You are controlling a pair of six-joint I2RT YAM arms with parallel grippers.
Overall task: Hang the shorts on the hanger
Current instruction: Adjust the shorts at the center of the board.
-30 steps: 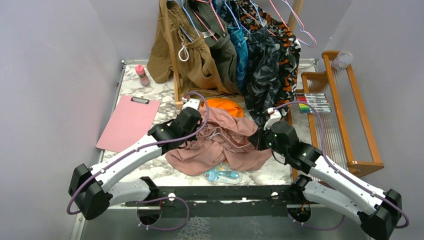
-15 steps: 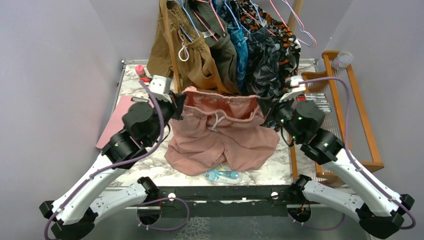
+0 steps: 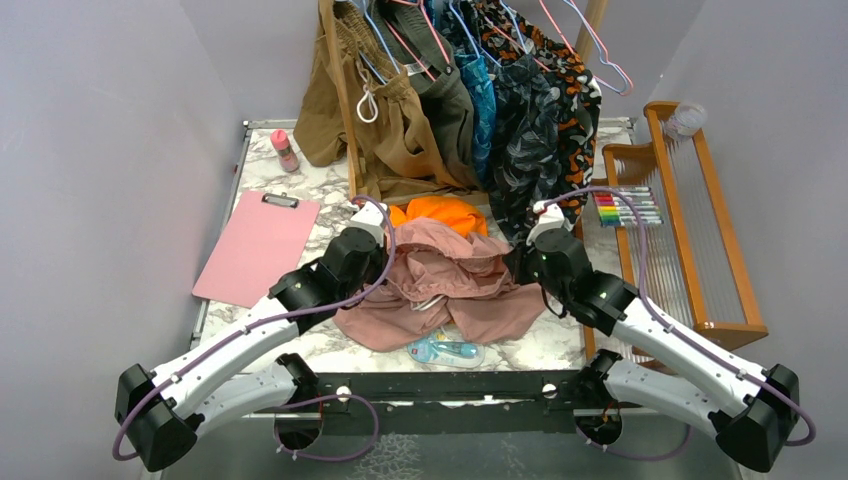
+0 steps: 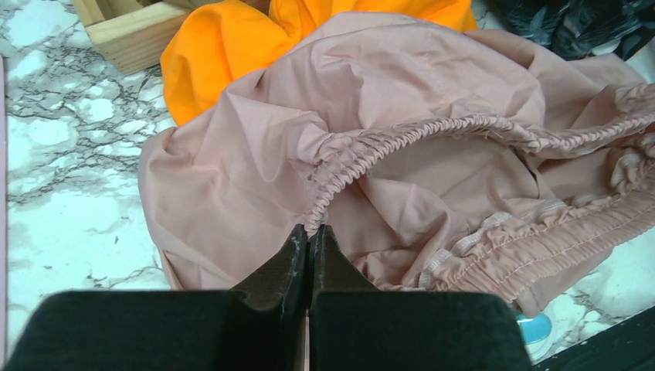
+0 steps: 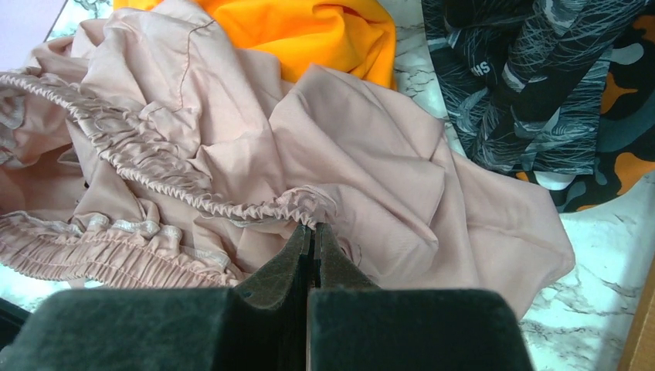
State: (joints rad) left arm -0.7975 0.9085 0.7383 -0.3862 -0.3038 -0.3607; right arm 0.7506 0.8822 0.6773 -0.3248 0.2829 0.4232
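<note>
Left gripper (image 4: 310,232): clamped on the waistband (image 4: 402,139) of the shorts (image 3: 450,275), left side
Right gripper (image 5: 310,230): clamped on waistband, right side
Shorts: bunched low on table (image 3: 300,190), between both arms, far edge overlapping orange shorts (image 3: 445,212)

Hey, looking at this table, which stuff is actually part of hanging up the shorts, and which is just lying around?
Part of the job: pink shorts, left gripper and right gripper, both shut on its waistband; light blue hanger hanging at the back.
Lying about: orange shorts, pink clipboard, markers, small bottle, wooden frame.
</note>
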